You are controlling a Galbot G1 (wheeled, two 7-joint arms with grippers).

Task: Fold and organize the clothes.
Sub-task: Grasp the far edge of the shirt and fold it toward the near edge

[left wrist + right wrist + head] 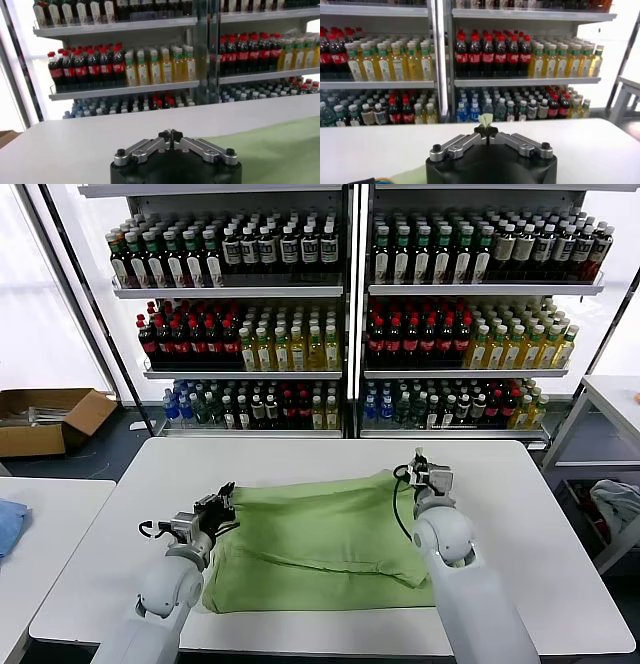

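Observation:
The light green shirt (320, 534) lies folded into a rough rectangle in the middle of the white table (530, 514); its collar, buttons and print are hidden. My right gripper (420, 467) is at the shirt's far right corner. In the right wrist view it (485, 131) is shut on a small tuft of green cloth (485, 119) that sticks out past the tips. My left gripper (225, 502) is at the shirt's left edge near the far corner. In the left wrist view it (171, 135) is shut with no cloth showing between the tips, and the shirt (280, 150) lies beside it.
Shelves of bottles (340, 334) stand behind the table. A cardboard box (45, 419) sits on the floor at the far left. A blue cloth (8, 524) lies on a side table at the left. A pale cloth (615, 504) lies at the right, below another table (610, 399).

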